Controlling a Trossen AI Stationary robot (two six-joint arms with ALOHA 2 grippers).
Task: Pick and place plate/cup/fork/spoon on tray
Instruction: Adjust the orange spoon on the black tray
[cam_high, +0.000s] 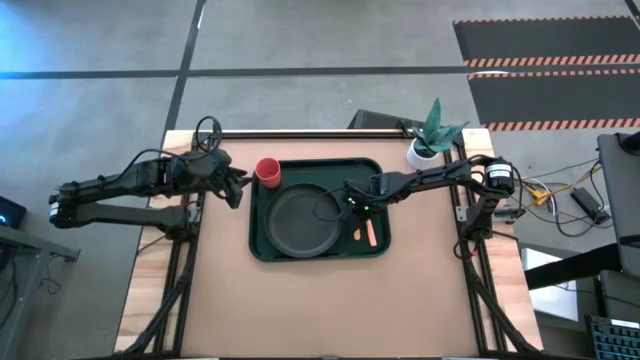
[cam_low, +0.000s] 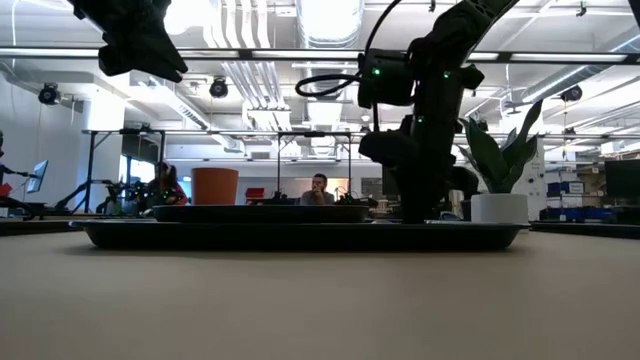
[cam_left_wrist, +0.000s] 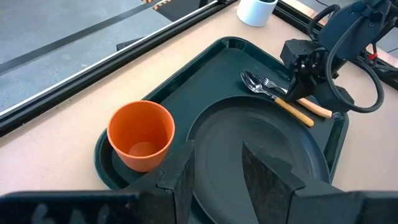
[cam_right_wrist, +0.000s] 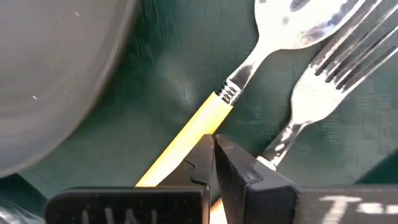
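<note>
The dark green tray (cam_high: 262, 238) lies mid-table. On it rest the dark plate (cam_high: 300, 222) and, in its far-left corner, the upright red cup (cam_high: 268, 171), which also shows in the left wrist view (cam_left_wrist: 142, 134). The spoon (cam_right_wrist: 273, 37) and the fork (cam_right_wrist: 329, 74) lie side by side on the tray's floor right of the plate, handles toward the near edge. My right gripper (cam_right_wrist: 214, 158) is shut, low over their handles. My left gripper (cam_left_wrist: 217, 168) is open and empty, raised beside the tray's left edge (cam_high: 238, 190). My right gripper points down from above with its shut fingertips over the spoon's orange handle (cam_right_wrist: 186, 140), just beside the fork's neck (cam_right_wrist: 280, 149). Whether the fingertips touch either one, I cannot tell. Both utensils lie flat on the tray.
A white pot with a green plant (cam_high: 422, 152) stands at the table's far right corner, behind my right arm. Bare wooden table (cam_high: 320, 310) lies near the front edge. People sit in the room beyond the table (cam_low: 318, 190).
</note>
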